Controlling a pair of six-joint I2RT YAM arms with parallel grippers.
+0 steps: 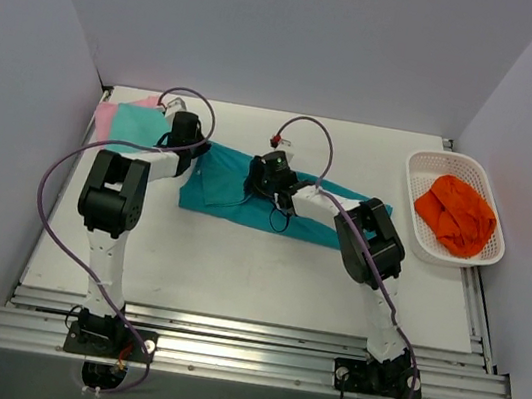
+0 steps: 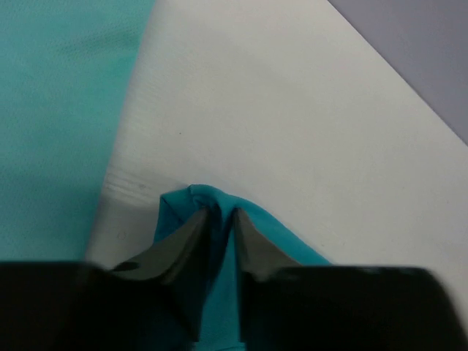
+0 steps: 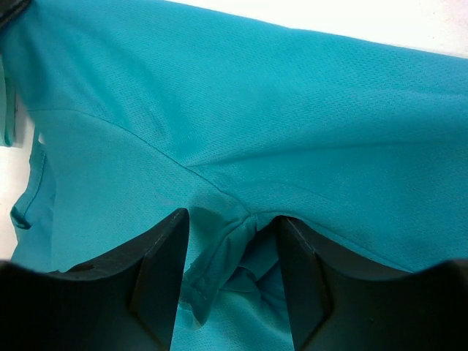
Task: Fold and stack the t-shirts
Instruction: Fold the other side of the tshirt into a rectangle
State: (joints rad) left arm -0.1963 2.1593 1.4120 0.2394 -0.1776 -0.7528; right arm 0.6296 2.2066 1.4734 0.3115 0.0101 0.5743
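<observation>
The deep teal t-shirt (image 1: 236,195) lies partly folded across the middle of the table. My left gripper (image 1: 184,138) is at its far left corner. In the left wrist view this gripper (image 2: 219,213) is shut on a pinched corner of the teal cloth (image 2: 219,292). My right gripper (image 1: 272,174) is over the shirt's far middle edge. In the right wrist view this gripper (image 3: 232,218) is open, its jaws standing either side of a bunched seam of the teal shirt (image 3: 241,110). The aqua-mint t-shirt (image 1: 136,122) lies on the pink one (image 1: 103,119) at the far left.
A white basket (image 1: 423,164) at the far right holds a crumpled orange cloth (image 1: 456,213). The aqua-mint shirt also shows in the left wrist view (image 2: 58,110), just left of the held corner. Grey walls close in the table on three sides.
</observation>
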